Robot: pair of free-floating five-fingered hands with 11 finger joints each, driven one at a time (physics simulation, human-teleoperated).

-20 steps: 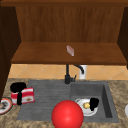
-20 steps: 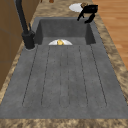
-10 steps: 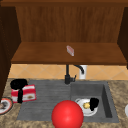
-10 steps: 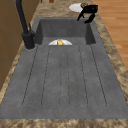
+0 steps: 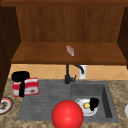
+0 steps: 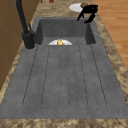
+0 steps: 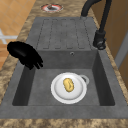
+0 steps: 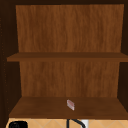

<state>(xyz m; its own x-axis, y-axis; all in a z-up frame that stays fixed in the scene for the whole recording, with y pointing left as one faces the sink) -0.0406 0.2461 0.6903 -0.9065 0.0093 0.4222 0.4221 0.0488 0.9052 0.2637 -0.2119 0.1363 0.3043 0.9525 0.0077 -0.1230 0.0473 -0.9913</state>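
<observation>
So far my left robot hand (image 5: 21, 79) is closed around the red-and-white striped box (image 5: 27, 87), thumb down its front, holding it above the left end of the grey draining board (image 5: 45, 100); judging by that, the lift is made and the setting-down is not. That box sits nearly level, long axis left to right, broad face toward the front. My right robot hand (image 5: 94, 103) hangs over the sink basin (image 7: 37, 82), fingers loosely curled and empty, just beside the white plate (image 7: 58, 93) with the yellow piece (image 7: 68, 85).
</observation>
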